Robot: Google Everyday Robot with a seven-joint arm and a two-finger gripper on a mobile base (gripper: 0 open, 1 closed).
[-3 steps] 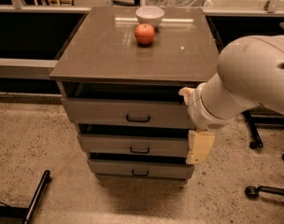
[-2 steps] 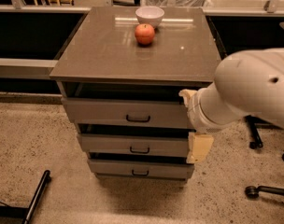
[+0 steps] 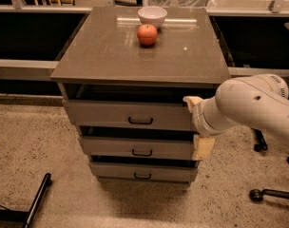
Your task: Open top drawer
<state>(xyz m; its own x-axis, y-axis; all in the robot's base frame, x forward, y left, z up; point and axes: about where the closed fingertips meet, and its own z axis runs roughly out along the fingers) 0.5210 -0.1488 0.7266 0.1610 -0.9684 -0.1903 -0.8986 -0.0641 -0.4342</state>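
Observation:
The top drawer (image 3: 111, 114) is the widest grey front of the three, just under the brown cabinet top (image 3: 106, 56). Its small dark pull handle (image 3: 140, 121) is at centre. A dark gap shows above the front. My gripper (image 3: 197, 125) is at the drawer front's right end, well to the right of the handle. One cream fingertip (image 3: 191, 100) is by the drawer's top right corner and the other (image 3: 203, 148) hangs lower by the middle drawer (image 3: 135, 147). The fingers stand apart and hold nothing. My white arm (image 3: 251, 106) comes in from the right.
A red apple (image 3: 147, 34) and a white bowl (image 3: 152, 16) stand at the back of the cabinet top. The bottom drawer (image 3: 139, 171) is the narrowest. Chair wheels (image 3: 256, 194) are on the floor at right, and a black bar (image 3: 37, 201) lies at left.
The bulk of my arm has dropped lower. The gripper stays at the drawer's right end. The drawers have not moved.

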